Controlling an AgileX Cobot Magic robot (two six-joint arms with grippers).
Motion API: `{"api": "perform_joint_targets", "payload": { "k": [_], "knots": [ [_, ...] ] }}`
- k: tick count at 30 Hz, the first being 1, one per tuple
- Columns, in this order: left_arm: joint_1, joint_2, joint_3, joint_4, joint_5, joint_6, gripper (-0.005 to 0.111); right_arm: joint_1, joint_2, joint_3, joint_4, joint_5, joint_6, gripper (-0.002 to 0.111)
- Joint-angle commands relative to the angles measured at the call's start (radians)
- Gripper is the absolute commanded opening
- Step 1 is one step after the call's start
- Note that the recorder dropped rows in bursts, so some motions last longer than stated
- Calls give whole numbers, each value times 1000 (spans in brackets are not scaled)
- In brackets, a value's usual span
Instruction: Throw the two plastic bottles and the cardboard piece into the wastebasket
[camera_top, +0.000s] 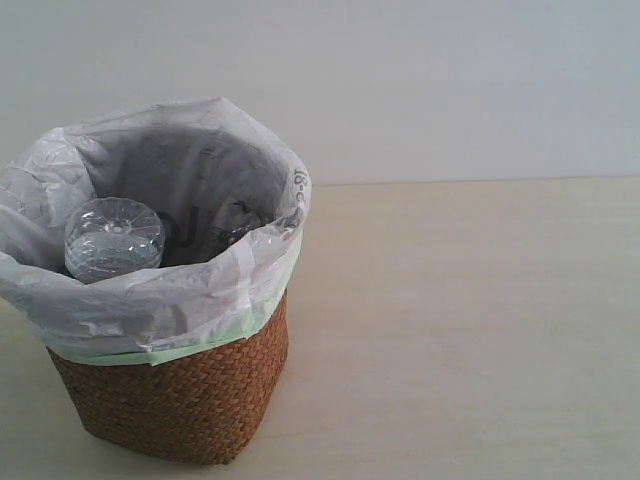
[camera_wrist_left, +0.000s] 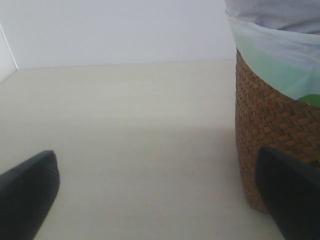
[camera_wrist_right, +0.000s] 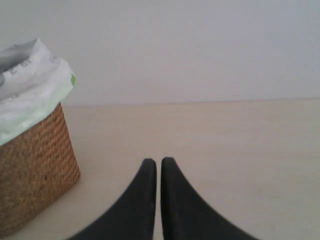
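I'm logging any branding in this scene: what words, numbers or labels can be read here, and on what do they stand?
Nothing can be quoted with certainty.
Bag lining the wastebasket, inner wall: large dark lettering, creased and blurred, unreadable.
Bag's folded rim: small dark print, too small to read.
Bottle in the bag: only its clear base shows, no label visible.

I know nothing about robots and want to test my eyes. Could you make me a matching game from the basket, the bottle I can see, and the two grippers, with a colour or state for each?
Things:
1. wastebasket
2. plastic bottle
3. left gripper
4. right gripper

Descriptions:
A. shut tight, holding nothing
B. brown and woven
C. wide open
D. clear, inside the wastebasket

Pairs: 1-B, 2-D, 3-C, 4-A
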Motion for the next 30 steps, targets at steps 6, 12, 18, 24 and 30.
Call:
{"api": "perform_joint_targets", "payload": {
  "k": [6, 12, 18, 24, 30],
  "knots": [
    [-6, -3, -4, -2, -8, -9, 108, -2, -8, 4, -21, 86, 37, 0],
    [-6, -3, -4, -2, -8, -9, 108, -2, -8, 4, -410, 177, 409, 0],
    [-6, -3, -4, -2, -8, -9, 108, -2, -8, 4, -474, 179, 390, 0],
    [-6, -3, -4, -2, -8, -9, 108, -2, -8, 4, -473, 180, 393, 0],
    [-6, -3, -4, -2, -8, -9, 108, -2, -8, 4, -473, 180, 393, 0]
  ]
}}
